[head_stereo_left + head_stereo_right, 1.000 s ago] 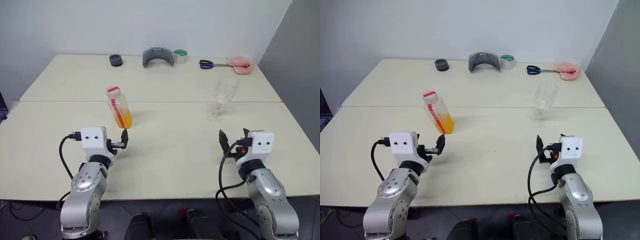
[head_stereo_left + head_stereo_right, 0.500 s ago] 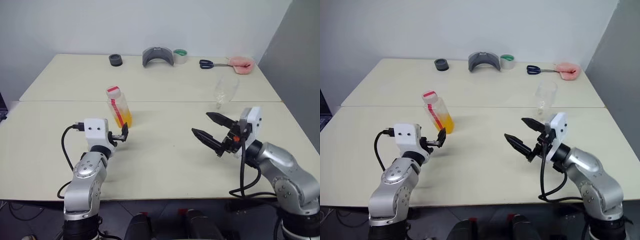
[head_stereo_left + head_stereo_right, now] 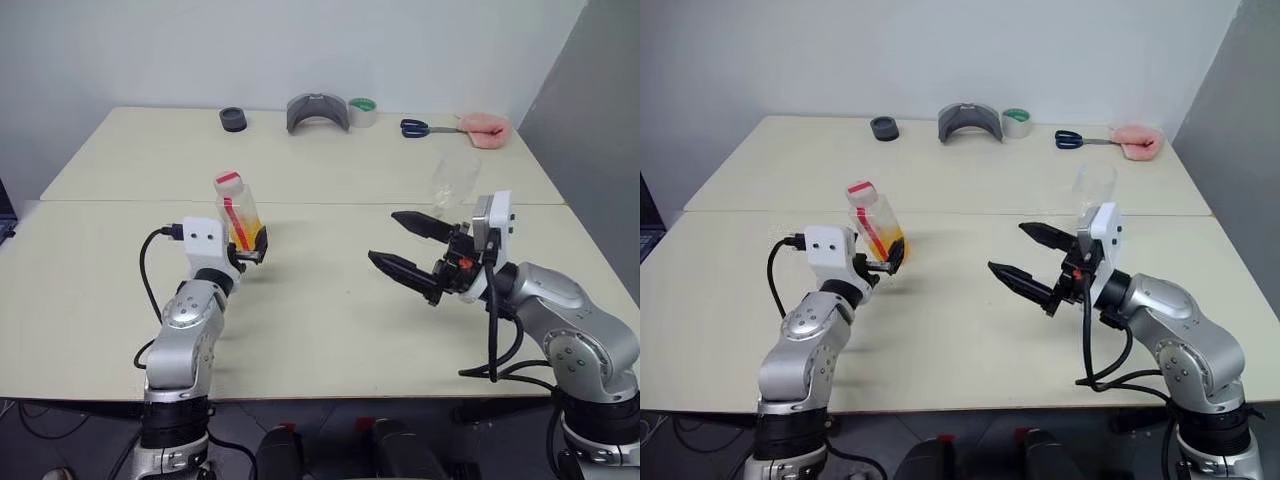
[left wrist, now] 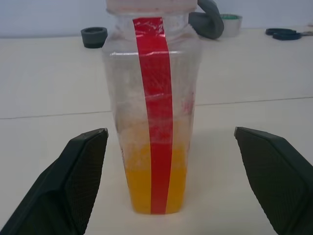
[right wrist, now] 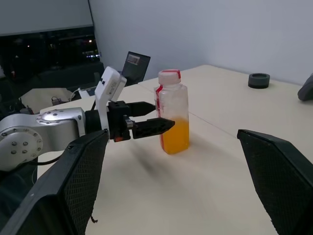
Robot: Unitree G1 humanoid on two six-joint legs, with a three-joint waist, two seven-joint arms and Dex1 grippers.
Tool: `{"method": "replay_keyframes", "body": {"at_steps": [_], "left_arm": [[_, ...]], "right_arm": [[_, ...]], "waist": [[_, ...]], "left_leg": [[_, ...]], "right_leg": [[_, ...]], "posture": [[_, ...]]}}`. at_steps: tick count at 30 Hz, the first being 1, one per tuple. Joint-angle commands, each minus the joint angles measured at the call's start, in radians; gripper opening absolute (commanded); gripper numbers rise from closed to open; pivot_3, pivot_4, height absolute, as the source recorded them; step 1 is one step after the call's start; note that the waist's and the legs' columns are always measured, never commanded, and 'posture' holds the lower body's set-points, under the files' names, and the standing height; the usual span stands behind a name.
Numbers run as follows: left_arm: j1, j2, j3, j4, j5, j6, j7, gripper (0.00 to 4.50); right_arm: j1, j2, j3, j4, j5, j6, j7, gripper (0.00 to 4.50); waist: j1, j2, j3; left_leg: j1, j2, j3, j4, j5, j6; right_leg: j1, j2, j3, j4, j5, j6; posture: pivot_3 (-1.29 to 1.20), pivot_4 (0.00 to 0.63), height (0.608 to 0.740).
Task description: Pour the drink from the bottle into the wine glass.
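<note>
Cream tables (image 3: 330,330), pale wall (image 3: 300,45)

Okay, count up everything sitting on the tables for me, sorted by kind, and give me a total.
Bottle with orange drink: 1, the bottle
Stemmed glass: 1, the wine glass
Scissors: 1, the blue-handled scissors
Tape roll: 1, the tape roll
Black ring-shaped piece: 1, the black ring
Grey curved piece: 1, the grey curved part
Pink soft item: 1, the pink item
Total: 7

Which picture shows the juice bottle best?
The left wrist view: the bottle stands close up between open fingers, red stripe and orange drink clear. The right wrist view shows it whole but smaller; both eye views show it small.
</note>
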Motion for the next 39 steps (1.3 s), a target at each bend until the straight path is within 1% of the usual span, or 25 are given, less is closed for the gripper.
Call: {"method": "replay_keyframes", "body": {"at_steps": [1, 7, 11, 20, 27, 38, 39], "left_arm": [[-0.042, 0.006, -0.007, 0.028, 0.015, -0.052, -0.005, 4.47], [-0.105, 0.02, 0.0, 0.12, 0.026, -0.106, -0.02, 4.47], [-0.163, 0.037, -0.011, 0.225, 0.042, -0.176, -0.042, 4.47], [-0.234, 0.051, -0.016, 0.371, 0.049, -0.273, -0.085, 4.47], [-0.259, 0.053, -0.014, 0.409, 0.05, -0.308, -0.104, 4.47], [-0.25, 0.056, -0.005, 0.396, 0.046, -0.311, -0.103, 4.47], [-0.249, 0.054, 0.001, 0.395, 0.041, -0.311, -0.1, 4.29]], "right_arm": [[-0.005, -0.004, -0.012, -0.046, 0.03, -0.002, -0.013, 4.5], [-0.008, -0.001, -0.016, -0.061, 0.041, 0.007, -0.04, 4.5], [-0.013, -0.003, -0.017, -0.064, 0.049, 0.01, -0.059, 4.5], [-0.012, -0.011, -0.018, -0.072, 0.052, 0.015, -0.088, 4.5], [-0.009, -0.009, -0.021, -0.077, 0.061, 0.02, -0.105, 4.5], [-0.012, -0.005, -0.014, -0.077, 0.06, 0.02, -0.114, 4.5], [-0.013, -0.005, -0.014, -0.076, 0.059, 0.02, -0.114, 4.5]], "waist": [[0.0, 0.0, 0.0], [0.0, 0.0, 0.0], [0.001, 0.0, 0.0], [0.001, 0.0, 0.0], [0.001, 0.0, 0.0], [0.002, 0.0, 0.0], [0.002, 0.0, 0.0]], "left_leg": [[0.0, 0.0, 0.0, 0.0, 0.0, 0.0], [0.0, 0.0, 0.0, 0.0, 0.0, 0.0], [-0.001, 0.0, -0.001, 0.0, 0.0, 0.0], [-0.001, 0.0, -0.001, 0.0, 0.0, 0.0], [-0.001, 0.0, -0.001, 0.0, 0.0, 0.0], [-0.001, 0.0, -0.001, 0.0, 0.0, 0.0], [-0.001, 0.0, -0.001, 0.0, 0.0, 0.0]], "right_leg": [[0.0, 0.0, 0.0, 0.0, 0.0, 0.0], [0.0, 0.0, 0.0, 0.0, 0.0, 0.0], [0.0, 0.0, -0.001, 0.0, 0.0, 0.0], [0.0, 0.0, -0.001, 0.0, 0.001, -0.001], [0.0, 0.0, -0.001, 0.0, 0.001, -0.001], [0.0, 0.0, -0.001, 0.0, 0.001, -0.001], [0.0, 0.0, -0.001, 0.0, 0.001, -0.001]], "posture": [[0.0, 0.15, 0.74], [0.0, 0.15, 0.74], [0.0, 0.15, 0.74], [0.0, 0.15, 0.74], [0.0, 0.15, 0.74], [0.0, 0.15, 0.74], [0.0, 0.15, 0.74]]}}
